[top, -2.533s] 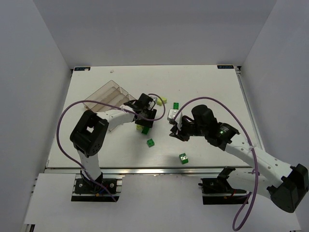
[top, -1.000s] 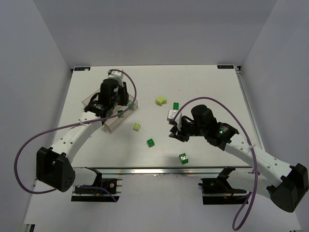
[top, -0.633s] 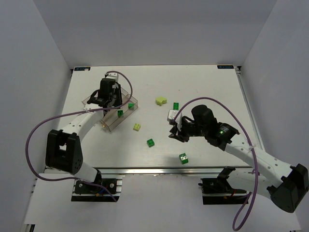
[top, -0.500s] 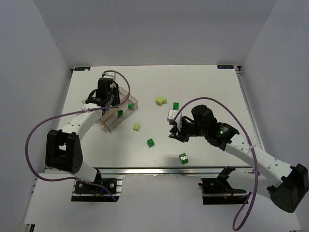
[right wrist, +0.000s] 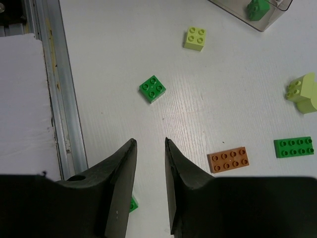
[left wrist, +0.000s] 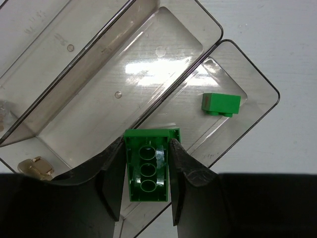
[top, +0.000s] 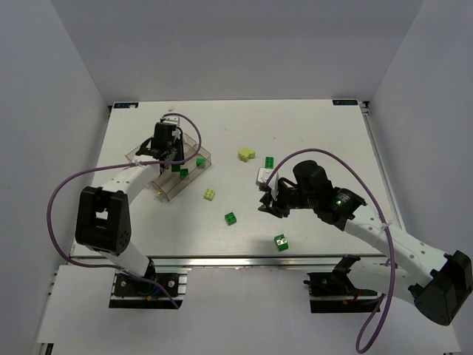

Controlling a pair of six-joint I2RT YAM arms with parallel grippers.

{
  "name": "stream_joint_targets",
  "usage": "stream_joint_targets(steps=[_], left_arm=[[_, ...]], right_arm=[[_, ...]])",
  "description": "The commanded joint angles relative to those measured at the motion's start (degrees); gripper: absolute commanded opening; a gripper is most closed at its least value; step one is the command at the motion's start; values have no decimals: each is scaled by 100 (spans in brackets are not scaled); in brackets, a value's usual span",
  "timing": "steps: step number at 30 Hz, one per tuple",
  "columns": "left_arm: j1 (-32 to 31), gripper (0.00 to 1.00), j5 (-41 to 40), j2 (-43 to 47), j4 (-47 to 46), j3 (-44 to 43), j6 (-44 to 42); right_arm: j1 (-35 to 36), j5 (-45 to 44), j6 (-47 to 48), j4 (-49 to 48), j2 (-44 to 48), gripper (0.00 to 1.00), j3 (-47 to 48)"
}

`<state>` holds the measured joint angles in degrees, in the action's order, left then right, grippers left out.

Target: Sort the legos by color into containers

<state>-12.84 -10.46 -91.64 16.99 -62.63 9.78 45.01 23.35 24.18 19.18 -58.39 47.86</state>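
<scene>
Legos (top: 281,242) mostly lie loose on the table (top: 310,126). Left claw (left wrist: 147,148) grips a green brick (left wrist: 147,171) over the tray (left wrist: 74,74), right above a ridge. Letting go here could tip it into the wrong slot instead of beside the green lego (left wrist: 220,104) already in. Further right, a lime brick (top: 211,194), small green brick (top: 231,218) and orange brick (right wrist: 228,159) lie scattered, unblocked. Right claw (right wrist: 149,141) hovers empty, jaws a little apart.

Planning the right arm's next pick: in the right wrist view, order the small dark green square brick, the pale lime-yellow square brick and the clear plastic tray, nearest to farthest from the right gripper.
From the right gripper:
1. small dark green square brick, just ahead.
2. pale lime-yellow square brick, beyond it.
3. clear plastic tray, at far corner.
</scene>
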Motion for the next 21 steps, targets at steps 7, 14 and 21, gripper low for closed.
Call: stream_joint_targets(steps=[7, 14, 21], left_arm=[[80, 44, -132, -12, 173, -267, -99], [80, 54, -106, -56, 243, -294, -64], [71, 55, -70, -48, 305, -329, -46]], right_arm=[[-10, 152, -10, -134, 47, 37, -31], [-19, 152, -10, -134, 38, 37, -22], [-10, 143, -10, -134, 30, 38, -39]])
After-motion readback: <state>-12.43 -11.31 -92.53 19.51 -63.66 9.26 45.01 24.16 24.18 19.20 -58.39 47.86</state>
